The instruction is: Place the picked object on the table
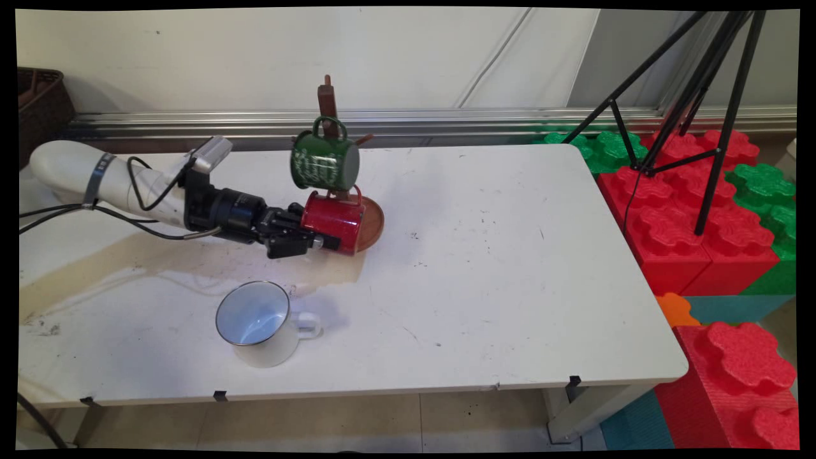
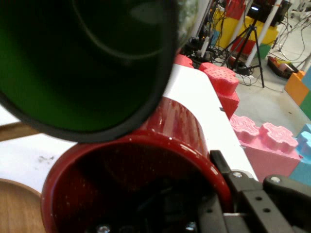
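My gripper (image 1: 312, 239) reaches in low from the left and is shut on the rim of a red mug (image 1: 335, 220), one finger inside and one outside. The red mug is held sideways in the air, its mouth toward the hand, at a wooden mug stand (image 1: 327, 102). A green mug (image 1: 324, 162) hangs by its handle from the stand, just above the red one. In the hand view the red mug (image 2: 175, 126) fills the lower middle, held by my gripper (image 2: 214, 194), and the green mug's dark mouth (image 2: 82, 58) looms over it.
A white mug (image 1: 258, 322) with a blue inside sits upright near the table's (image 1: 497, 255) front. A brownish shadow (image 1: 127, 261) spreads across the left. Right of the table are red and green foam blocks (image 1: 688, 210) and a black tripod (image 1: 701, 95). A dark basket (image 1: 38, 102) sits far left.
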`<state>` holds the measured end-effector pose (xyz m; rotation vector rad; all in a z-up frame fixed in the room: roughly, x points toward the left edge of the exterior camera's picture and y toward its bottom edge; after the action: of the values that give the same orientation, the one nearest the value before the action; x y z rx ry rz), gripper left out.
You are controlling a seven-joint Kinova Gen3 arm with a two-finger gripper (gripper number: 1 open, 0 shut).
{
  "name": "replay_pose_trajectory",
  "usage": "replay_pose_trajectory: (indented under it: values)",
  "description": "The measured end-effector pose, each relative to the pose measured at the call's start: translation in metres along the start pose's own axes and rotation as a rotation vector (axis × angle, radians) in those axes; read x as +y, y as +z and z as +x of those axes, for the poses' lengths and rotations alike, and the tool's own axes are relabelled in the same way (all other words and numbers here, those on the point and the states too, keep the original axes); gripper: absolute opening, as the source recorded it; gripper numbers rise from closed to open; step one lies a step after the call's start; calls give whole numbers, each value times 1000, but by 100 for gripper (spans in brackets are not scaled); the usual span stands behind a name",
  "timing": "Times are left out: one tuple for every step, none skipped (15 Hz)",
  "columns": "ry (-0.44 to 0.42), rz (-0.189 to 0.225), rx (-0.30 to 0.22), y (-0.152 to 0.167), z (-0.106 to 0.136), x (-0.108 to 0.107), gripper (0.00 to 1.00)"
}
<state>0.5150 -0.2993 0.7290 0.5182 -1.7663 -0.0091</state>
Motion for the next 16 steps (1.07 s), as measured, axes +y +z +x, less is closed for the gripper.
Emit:
replay_pose_trajectory:
  values:
    - [1, -8, -2, -3, 1, 3, 0]
    - [2, -11, -3, -4, 1, 5, 0]
    - [3, -15, -5, -6, 1, 6, 0]
    - [5, -21, -9, -8, 1, 9, 0]
    - [7, -24, -13, -11, 1, 10, 0]
    - [10, -27, -17, -13, 1, 12, 0]
    - [13, -29, -22, -16, 1, 13, 0]
    - [18, -32, -29, -20, 1, 15, 0]
    - [22, -35, -36, -23, 1, 17, 0]
    - [27, -38, -43, -27, 1, 18, 0]
    - [30, -40, -48, -30, 0, 19, 0]
    - [35, -42, -56, -35, 0, 21, 0]
    - [41, -43, -64, -40, 0, 23, 0]
    - [45, -42, -71, -44, 0, 24, 0]
    - [47, -42, -76, -48, 0, 24, 0]
    - [52, -40, -82, -53, -1, 25, 0]
